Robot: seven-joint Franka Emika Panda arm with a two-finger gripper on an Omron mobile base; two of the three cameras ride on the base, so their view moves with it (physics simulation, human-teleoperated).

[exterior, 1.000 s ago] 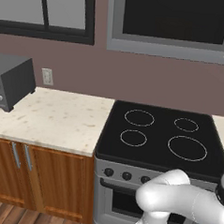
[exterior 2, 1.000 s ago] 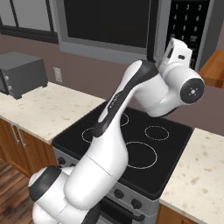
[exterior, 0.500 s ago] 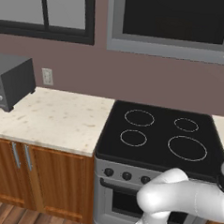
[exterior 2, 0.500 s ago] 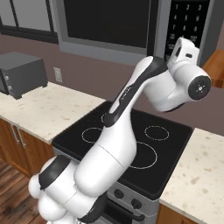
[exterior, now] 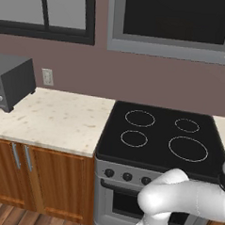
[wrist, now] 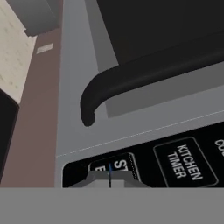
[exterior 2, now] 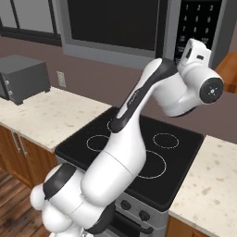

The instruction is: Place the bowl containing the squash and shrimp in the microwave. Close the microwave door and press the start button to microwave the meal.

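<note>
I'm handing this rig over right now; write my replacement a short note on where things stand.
Gripper: up at the microwave keypad; in the hand view the fingers sit together right at the start button, beside KITCHEN TIMER. Whether they already touch it, I cannot tell.
Microwave door: closed, handle against the frame. Bowl and squash presumably inside; the dark glass hides them.
Done: door shut.
Left: press start, if not pressed already, then back the arm away.
Stove and toaster oven are not involved.
</note>
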